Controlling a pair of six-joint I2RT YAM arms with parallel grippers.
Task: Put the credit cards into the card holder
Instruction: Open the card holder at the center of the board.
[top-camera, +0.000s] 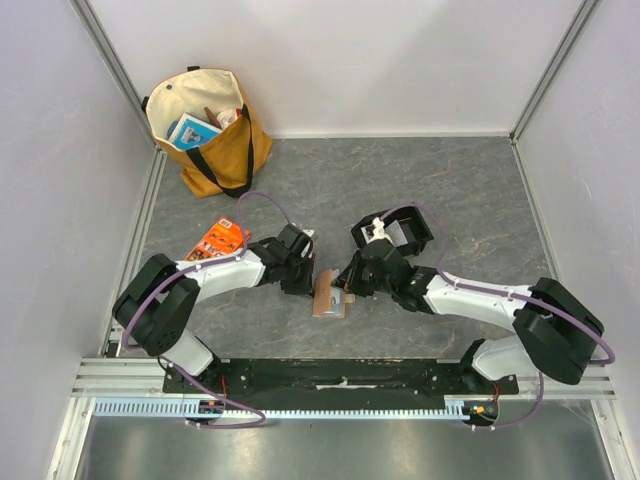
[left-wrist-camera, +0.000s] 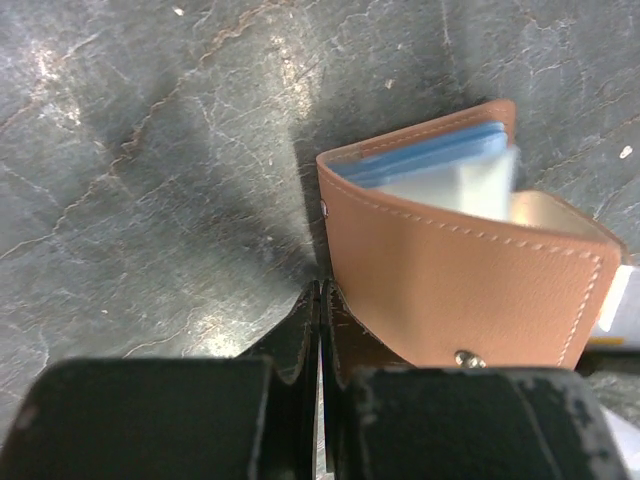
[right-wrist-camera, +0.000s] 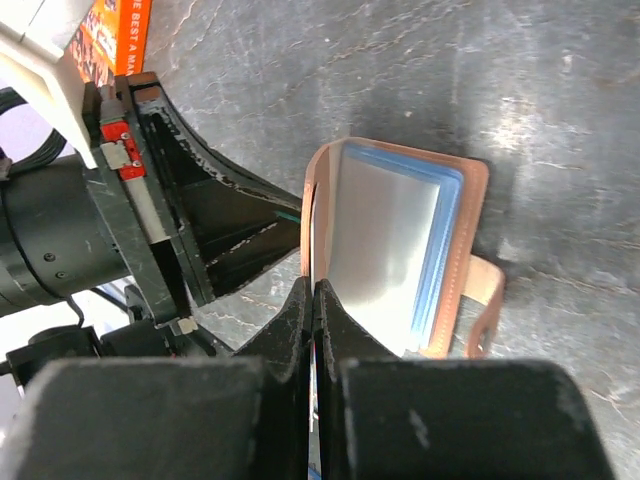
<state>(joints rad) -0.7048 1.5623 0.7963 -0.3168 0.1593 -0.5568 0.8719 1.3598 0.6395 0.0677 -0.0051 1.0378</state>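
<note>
The tan-brown card holder (top-camera: 328, 293) stands partly open on its edge between my two grippers. In the right wrist view it (right-wrist-camera: 470, 215) shows a light-blue slotted inner face around a pale sheet. My right gripper (right-wrist-camera: 314, 285) is shut on a thin credit card (right-wrist-camera: 314, 240), seen edge-on. The card's far end sits inside the holder, just behind the left cover. My left gripper (left-wrist-camera: 320, 295) is shut with nothing between its fingers. Its tips press against the holder's outer cover (left-wrist-camera: 470, 290) at the lower left corner. A white card end (left-wrist-camera: 455, 190) shows inside the holder.
An orange printed packet (top-camera: 222, 238) lies behind the left arm. A black plastic tray (top-camera: 405, 228) sits behind the right arm. A yellow tote bag (top-camera: 212, 135) with items in it stands at the back left. Walls enclose the table on three sides.
</note>
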